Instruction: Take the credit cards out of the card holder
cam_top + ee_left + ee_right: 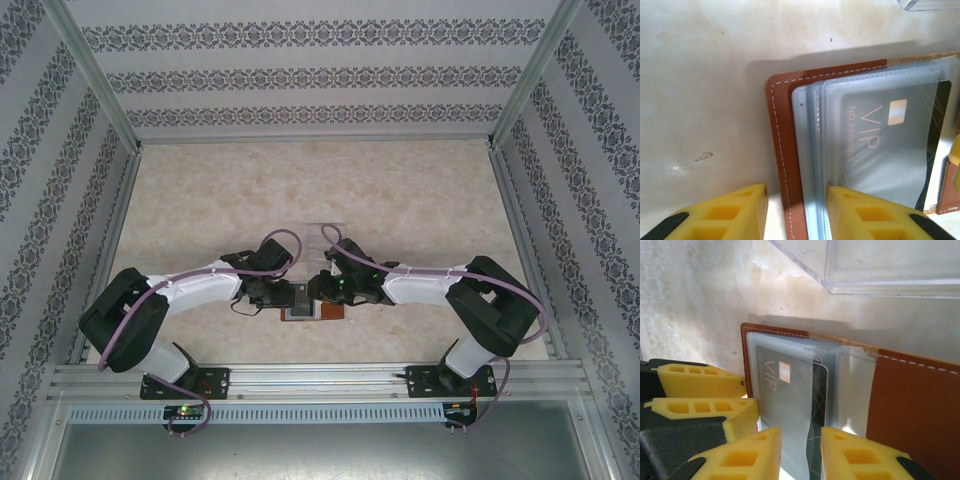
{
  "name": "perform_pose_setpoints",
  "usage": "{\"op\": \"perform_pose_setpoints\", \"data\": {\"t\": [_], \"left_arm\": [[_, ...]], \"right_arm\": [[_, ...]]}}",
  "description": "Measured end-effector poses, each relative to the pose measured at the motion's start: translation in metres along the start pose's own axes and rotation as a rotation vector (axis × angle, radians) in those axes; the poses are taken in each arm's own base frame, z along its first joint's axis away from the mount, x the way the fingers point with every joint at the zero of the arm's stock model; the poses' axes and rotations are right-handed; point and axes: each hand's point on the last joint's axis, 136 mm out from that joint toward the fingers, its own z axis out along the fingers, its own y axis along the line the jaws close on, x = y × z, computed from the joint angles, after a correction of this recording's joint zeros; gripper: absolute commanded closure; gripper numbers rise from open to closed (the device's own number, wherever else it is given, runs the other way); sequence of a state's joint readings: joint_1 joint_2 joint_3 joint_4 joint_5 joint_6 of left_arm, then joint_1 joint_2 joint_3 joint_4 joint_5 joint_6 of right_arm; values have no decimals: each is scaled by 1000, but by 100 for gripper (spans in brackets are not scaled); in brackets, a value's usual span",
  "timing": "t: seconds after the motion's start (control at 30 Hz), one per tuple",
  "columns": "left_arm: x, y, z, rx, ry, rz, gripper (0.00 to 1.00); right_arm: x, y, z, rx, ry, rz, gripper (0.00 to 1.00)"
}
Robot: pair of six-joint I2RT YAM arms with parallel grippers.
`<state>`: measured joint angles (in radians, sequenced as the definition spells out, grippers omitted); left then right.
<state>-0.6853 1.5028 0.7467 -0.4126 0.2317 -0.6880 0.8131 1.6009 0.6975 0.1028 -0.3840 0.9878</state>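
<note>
While both arms meet over it, the card holder [780, 150] lies open & flat on the table [700, 90], right under the tips. L gripper [796, 192] is spread: one finger just outside the holder's stitched edge, the other on the clear sleeves [810, 150], leather edge btwn them. R gripper [801, 432] straddles the sleeve w/ the dark VIP card [941, 115], which pokes partway out toward it; can't tell if it's pinching. A clear tray [880, 265] sits ahead of R's tips, beyond the holder.
</note>
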Motion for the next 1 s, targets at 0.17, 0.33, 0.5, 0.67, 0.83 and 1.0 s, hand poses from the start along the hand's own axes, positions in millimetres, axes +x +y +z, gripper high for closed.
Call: {"op": "perform_pose_setpoints", "data": {"t": [0.17, 0.33, 0.5, 0.67, 0.83, 1.0], "left_arm": [[0, 0, 0, 0, 0, 1, 63], [-1, 0, 0, 0, 1, 1, 63], [-1, -1, 0, -4, 4, 3, 63], [-1, -1, 0, -6, 6, 2, 63], [-1, -1, 0, -9, 10, 2, 63], [-1, -1, 0, -10, 10, 2, 63]], "right_arm": [[2, -9, 7, 24, 16, 12, 74], [3, -12, 12, 25, 22, 14, 76], [1, -9, 13, 7, 17, 10, 81], [-2, -8, 15, -20, 6, 9, 85], [-3, -9, 15, -51, -3, 12, 88], [-4, -10, 14, -69, -11, 21, 90]]}}
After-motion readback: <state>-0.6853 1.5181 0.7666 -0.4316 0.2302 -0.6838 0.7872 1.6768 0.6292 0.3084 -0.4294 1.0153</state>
